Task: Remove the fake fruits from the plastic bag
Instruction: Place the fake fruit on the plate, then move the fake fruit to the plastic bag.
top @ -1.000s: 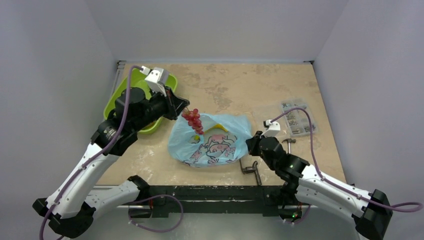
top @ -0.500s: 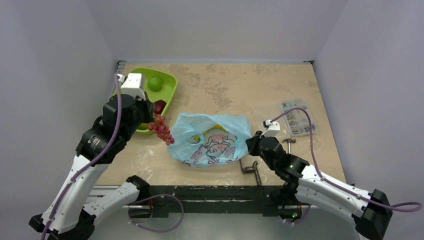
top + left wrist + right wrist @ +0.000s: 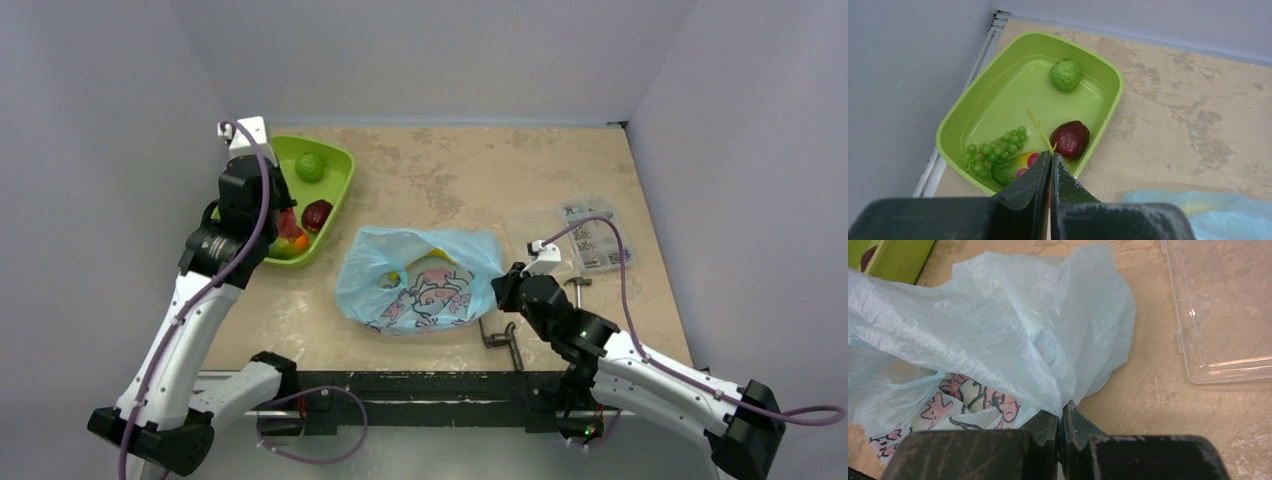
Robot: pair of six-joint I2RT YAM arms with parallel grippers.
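The light-blue plastic bag (image 3: 420,280) lies mid-table, a yellow banana (image 3: 440,258) showing in its mouth. My right gripper (image 3: 503,290) is shut on the bag's right edge; the right wrist view shows the film (image 3: 998,330) pinched between the closed jaws (image 3: 1061,415). My left gripper (image 3: 283,215) is over the lime-green tray (image 3: 345,165), shut on the green stem (image 3: 1040,131) of a red grape bunch (image 3: 1032,160) that hangs mostly hidden under the fingers. In the tray lie a round green fruit (image 3: 1065,75), a dark red fruit (image 3: 1070,139) and a green grape bunch (image 3: 993,147).
A clear plastic parts box (image 3: 590,235) lies right of the bag and shows in the right wrist view (image 3: 1218,310). A dark metal clamp (image 3: 500,338) sits at the near table edge. The tray is close to the left wall.
My left arm has swung left from near the bag to over the tray, carrying the red grape bunch. The right gripper and bag have stayed still.
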